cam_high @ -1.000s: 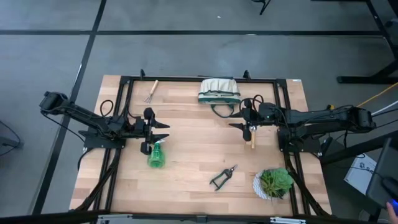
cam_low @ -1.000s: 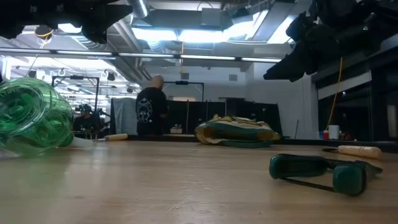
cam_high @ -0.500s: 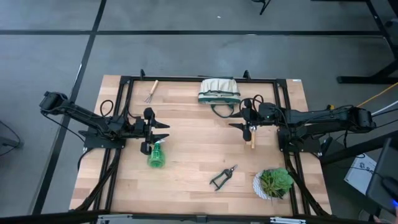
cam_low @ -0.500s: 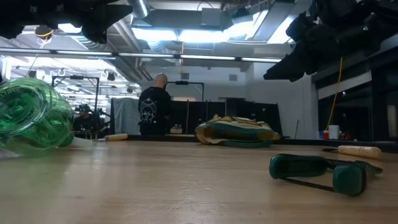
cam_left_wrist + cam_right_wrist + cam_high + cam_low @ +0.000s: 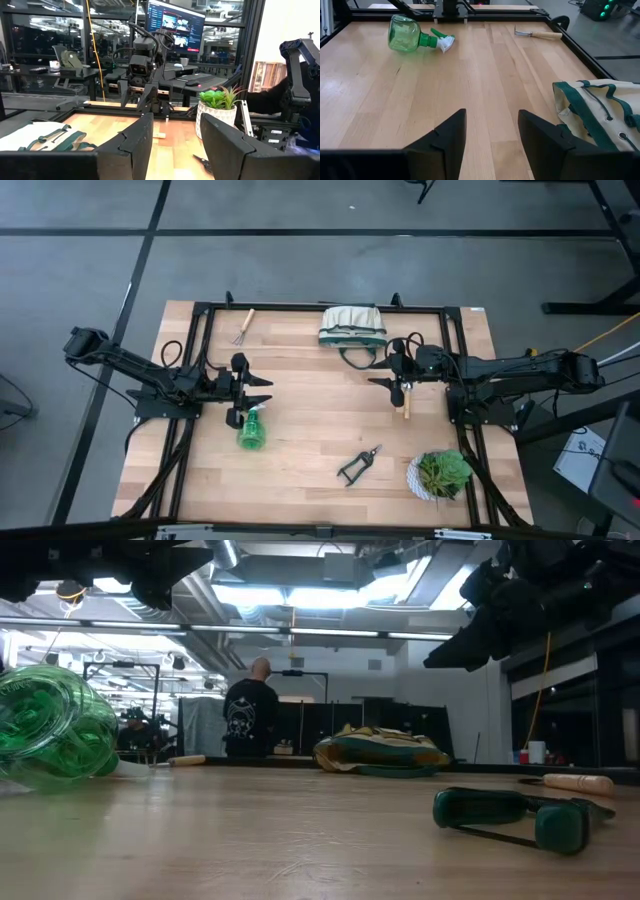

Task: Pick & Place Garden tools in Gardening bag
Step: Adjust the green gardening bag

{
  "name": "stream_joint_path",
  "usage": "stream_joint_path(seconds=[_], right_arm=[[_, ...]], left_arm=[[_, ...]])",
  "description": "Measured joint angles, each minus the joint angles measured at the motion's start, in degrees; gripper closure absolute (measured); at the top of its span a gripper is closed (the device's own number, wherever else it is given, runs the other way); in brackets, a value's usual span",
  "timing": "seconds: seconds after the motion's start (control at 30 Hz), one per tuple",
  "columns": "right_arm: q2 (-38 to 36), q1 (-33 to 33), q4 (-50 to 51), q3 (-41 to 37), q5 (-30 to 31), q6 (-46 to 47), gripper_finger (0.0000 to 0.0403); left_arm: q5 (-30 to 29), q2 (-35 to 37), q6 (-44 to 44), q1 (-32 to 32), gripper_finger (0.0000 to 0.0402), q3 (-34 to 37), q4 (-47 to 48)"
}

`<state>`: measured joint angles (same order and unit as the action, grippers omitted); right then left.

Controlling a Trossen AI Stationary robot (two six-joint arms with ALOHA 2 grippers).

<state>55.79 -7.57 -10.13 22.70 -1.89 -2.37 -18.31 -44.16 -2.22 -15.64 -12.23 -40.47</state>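
The small beige canvas gardening bag with green trim (image 5: 352, 326) lay at the middle of the bench's far edge, and from where I stood nothing seemed packed yet. All four tools were out on the wooden bench (image 5: 310, 470): one wooden-handled metal rake (image 5: 243, 326) near the far left corner, one translucent green spray bottle (image 5: 251, 429) left of centre, one wooden-handled trowel (image 5: 404, 397) right of centre, one pair of green-handled pruning shears (image 5: 358, 464) toward the near edge. One leafy plant in a white pot (image 5: 440, 474) stood near the right corner (not for packing). The left gripper (image 5: 258, 399) hung open and empty just beside the bottle's nozzle; the right gripper (image 5: 381, 378) hung open and empty by the trowel.
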Motion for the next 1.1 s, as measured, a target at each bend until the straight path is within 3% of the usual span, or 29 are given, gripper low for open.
stream_joint_path(seconds=[0.7,0.93,1.1], right_arm=[[0.0,0.0,2.0,0.0,1.0,-0.1,0.0222],[0.0,0.0,5.6,0.0,3.9,-11.2,0.0222],[0.0,0.0,5.6,0.0,4.5,-11.8,0.0222]], left_arm=[[0.0,0.0,0.0,0.0,0.0243,0.0,0.0],[0.0,0.0,0.0,0.0,0.024,0.0,0.0],[0.0,0.0,0.0,0.0,0.0242,0.0,0.0]])
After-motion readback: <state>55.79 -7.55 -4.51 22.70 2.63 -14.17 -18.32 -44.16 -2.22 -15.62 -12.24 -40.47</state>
